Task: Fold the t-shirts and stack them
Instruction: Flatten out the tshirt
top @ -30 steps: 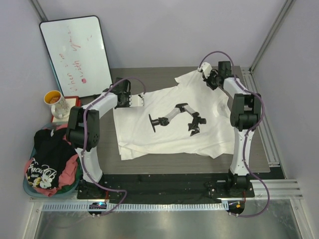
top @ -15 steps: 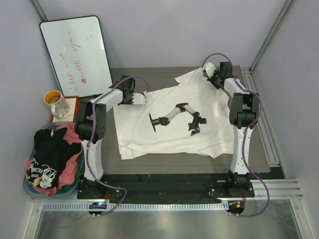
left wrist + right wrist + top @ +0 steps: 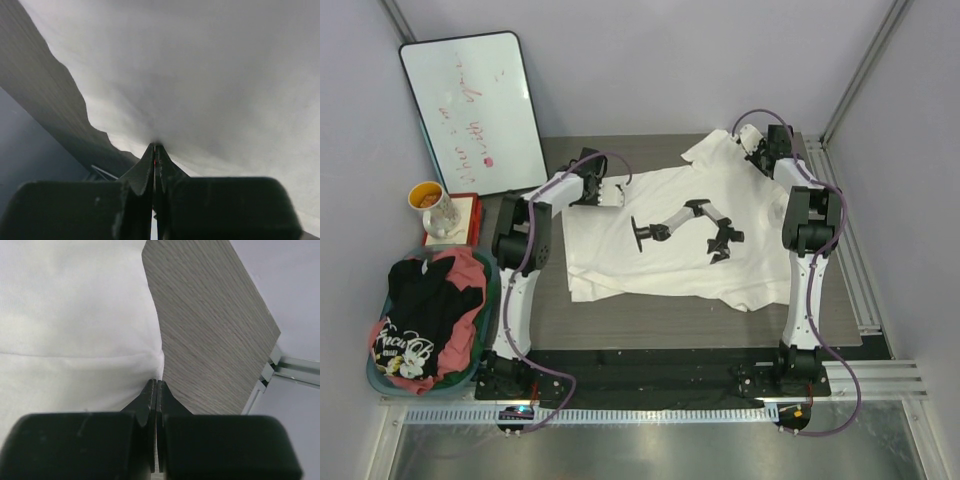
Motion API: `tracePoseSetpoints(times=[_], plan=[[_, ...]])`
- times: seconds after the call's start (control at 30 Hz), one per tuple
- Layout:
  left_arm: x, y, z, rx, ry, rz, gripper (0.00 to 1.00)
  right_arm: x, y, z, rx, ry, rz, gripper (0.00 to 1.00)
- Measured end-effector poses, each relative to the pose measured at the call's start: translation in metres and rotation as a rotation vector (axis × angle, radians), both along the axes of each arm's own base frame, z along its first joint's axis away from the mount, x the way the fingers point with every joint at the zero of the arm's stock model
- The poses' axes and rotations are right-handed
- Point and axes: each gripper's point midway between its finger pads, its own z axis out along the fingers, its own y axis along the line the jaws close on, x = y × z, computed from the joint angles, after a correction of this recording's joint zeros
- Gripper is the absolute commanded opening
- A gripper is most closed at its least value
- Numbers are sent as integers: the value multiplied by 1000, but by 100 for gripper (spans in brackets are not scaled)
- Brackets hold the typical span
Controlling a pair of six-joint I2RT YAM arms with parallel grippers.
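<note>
The large white t-shirt (image 3: pixel 670 270) lies spread on the dark table (image 3: pixel 650 330), its black chest graphic (image 3: pixel 685 225) facing up. My left gripper (image 3: pixel 612 193) is shut on the shirt's far left edge; in the left wrist view its jaws (image 3: pixel 156 147) pinch white fabric (image 3: pixel 210 75). My right gripper (image 3: pixel 748 143) is shut on the shirt's far right edge; in the right wrist view the jaws (image 3: pixel 157 383) pinch the cloth's border (image 3: pixel 75 340). The black t-shirt (image 3: pixel 420 305) with pale lettering and the pink-red t-shirt (image 3: pixel 465 263) lie in the basket.
The teal-rimmed laundry basket (image 3: pixel 492 292) stands at the near left, off the table. A whiteboard (image 3: pixel 475 110) leans at the far left, with a mug (image 3: pixel 435 205) in front of it. Bare wood-grain table (image 3: pixel 215 330) shows right of the shirt, with a metal rail beyond.
Both grippers have moved to the right and slightly away, still shut on the white t-shirt. The shirt has slid right across the table with them.
</note>
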Motion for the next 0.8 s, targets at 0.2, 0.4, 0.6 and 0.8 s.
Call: tracePoseSetpoints(times=[0.2,0.4,0.6,0.8], plan=[[37,-9,0,51,-100,5,0,11,-15,0,-55,-37,-48,1],[68,-21,0,120,-208,-11,0,12,-24,1,-90,-51,-79,1],[93,-38,6,115,-300,-28,0,10,-32,-1,-122,-54,-112,1],[98,-36,11,128,-344,-10,34,4,-36,0,-128,-74,-138,44]])
